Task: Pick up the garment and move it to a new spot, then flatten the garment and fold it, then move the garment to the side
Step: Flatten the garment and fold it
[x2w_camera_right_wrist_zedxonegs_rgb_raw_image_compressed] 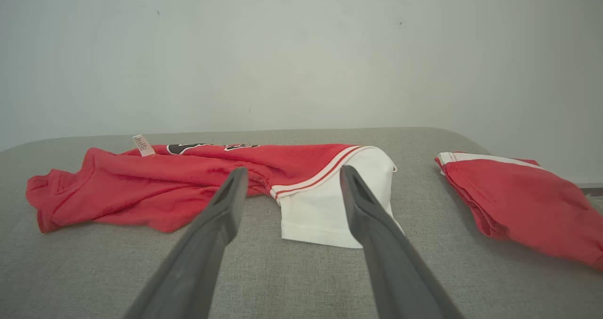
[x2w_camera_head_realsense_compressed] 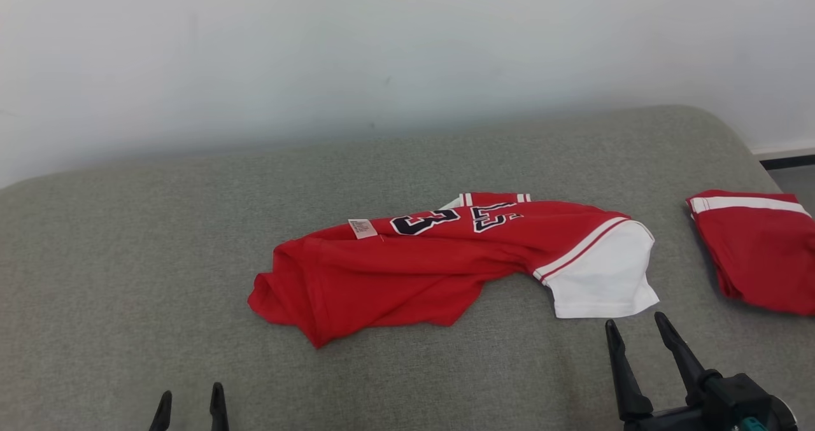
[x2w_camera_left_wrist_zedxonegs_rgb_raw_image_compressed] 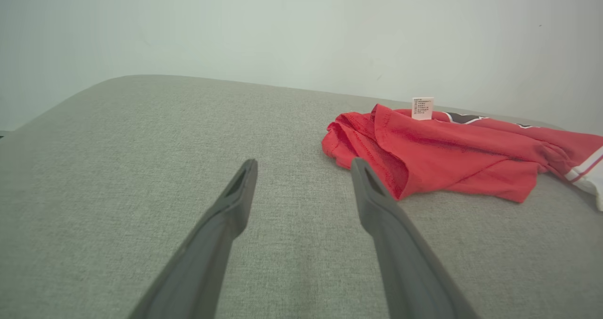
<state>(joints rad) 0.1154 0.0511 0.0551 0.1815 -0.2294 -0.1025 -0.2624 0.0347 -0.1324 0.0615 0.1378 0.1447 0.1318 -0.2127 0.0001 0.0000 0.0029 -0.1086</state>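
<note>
Targeting crumpled red-and-white numbered jersey (x2w_camera_head_realsense_compressed: pixel 433 272); left gripper (x2w_camera_head_realsense_compressed: pixel 192 391) and right gripper (x2w_camera_head_realsense_compressed: pixel 635 320) spread, empty; best pinch opposite ends, lift evenly

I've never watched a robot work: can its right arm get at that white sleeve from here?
Probably yes. The right gripper is open, fingers pointing at the white sleeve just ahead; only bare grey cushion lies between, nothing in the way.
</note>
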